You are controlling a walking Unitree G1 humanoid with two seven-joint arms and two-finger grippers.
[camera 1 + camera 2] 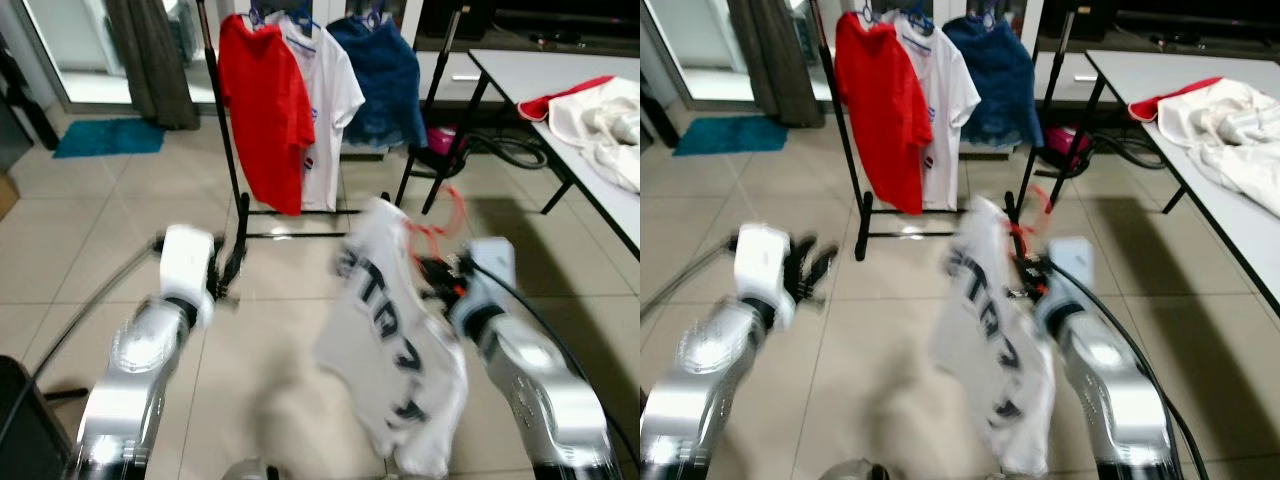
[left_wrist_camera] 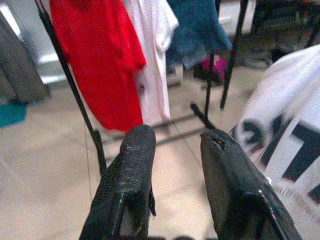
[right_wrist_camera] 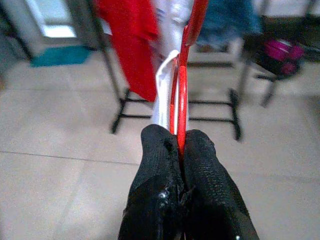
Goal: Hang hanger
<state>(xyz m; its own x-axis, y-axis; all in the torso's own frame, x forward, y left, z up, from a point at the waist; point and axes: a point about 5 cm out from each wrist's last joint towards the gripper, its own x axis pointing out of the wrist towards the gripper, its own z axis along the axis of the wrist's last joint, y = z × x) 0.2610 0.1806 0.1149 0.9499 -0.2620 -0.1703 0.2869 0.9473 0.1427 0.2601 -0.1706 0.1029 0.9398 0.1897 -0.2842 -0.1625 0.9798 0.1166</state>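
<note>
Right pincer (image 3: pixel 182 150) clamps the red hanger (image 3: pixel 186 75) carrying a white shirt (image 1: pixel 395 350), left pincer (image 2: pixel 175 165) spread and empty, clothes rack (image 1: pixel 240 190) ahead across the floor, so hanging is not yet done.

The right gripper (image 3: pixel 182 145) has its black fingers (image 3: pixel 157 165) pinched together on the red hanger (image 3: pixel 186 80); a white shirt (image 3: pixel 162 95) hangs from it; behind stands the black rack (image 3: pixel 122 107).
</note>
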